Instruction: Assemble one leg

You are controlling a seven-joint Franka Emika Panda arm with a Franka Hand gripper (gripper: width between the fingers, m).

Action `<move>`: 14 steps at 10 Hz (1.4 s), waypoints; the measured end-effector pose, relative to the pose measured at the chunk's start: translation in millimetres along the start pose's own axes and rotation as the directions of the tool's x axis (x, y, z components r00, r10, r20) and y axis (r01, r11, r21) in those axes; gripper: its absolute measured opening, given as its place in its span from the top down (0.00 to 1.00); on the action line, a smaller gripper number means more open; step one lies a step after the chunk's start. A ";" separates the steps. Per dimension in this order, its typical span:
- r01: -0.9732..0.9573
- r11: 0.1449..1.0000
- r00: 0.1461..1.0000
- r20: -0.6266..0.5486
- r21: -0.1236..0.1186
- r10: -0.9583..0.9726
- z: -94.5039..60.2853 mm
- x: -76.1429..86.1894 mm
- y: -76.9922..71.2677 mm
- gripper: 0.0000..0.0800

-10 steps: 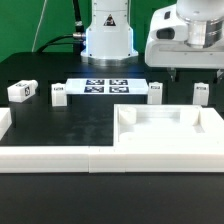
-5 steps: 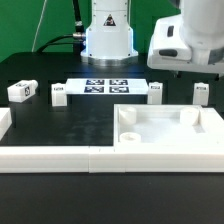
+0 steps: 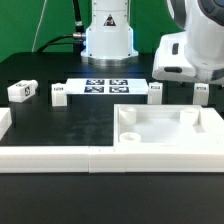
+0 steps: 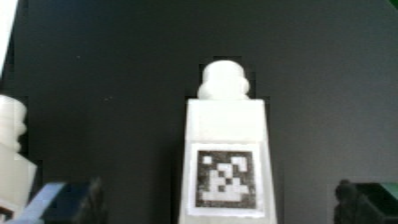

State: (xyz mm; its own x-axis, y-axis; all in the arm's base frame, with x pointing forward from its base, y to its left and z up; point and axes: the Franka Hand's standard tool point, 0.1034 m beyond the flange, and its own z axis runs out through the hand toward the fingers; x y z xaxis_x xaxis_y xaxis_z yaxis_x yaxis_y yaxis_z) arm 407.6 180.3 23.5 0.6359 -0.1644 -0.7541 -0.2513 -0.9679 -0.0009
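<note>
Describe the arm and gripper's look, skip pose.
The gripper has a bulky, rounded white housing. Its fingers are dark, with a bluish sheen in the wrist view. The arm base is white and cylindrical, with a bluish tint low down. Black cables run behind it. A warning-triangle sticker is visible on the base.

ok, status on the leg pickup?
Gripper open, nothing held. Leg lined up between the fingers, not yet gripped. Another leg close by one finger; watch it.
</note>
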 end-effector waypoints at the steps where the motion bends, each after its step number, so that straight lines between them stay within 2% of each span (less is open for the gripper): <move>1: -0.001 1.000 1.000 0.001 -0.002 0.001 5.6 1.8 -0.3 0.19; 4: -0.012 1.000 1.000 0.006 -0.011 0.012 17.9 2.2 -0.6 0.19; 6: -0.013 1.000 1.000 0.006 -0.012 0.014 18.1 2.1 -0.9 0.50; 7: -0.013 1.000 1.000 0.006 -0.012 0.013 18.0 2.1 -0.9 0.50; 8: -0.013 1.000 1.000 0.006 -0.012 0.013 18.0 2.1 -0.9 0.64; 13: -0.012 1.000 1.000 0.006 -0.012 0.012 18.0 2.2 -0.8 0.64; 14: 0.000 1.000 1.000 0.011 -0.012 0.001 13.6 0.4 1.5 0.64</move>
State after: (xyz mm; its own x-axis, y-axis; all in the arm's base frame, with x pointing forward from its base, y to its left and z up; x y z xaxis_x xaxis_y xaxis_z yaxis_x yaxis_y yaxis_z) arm 397.5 181.3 14.3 0.6273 -0.1628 -0.7616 -0.2428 -0.9701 0.0074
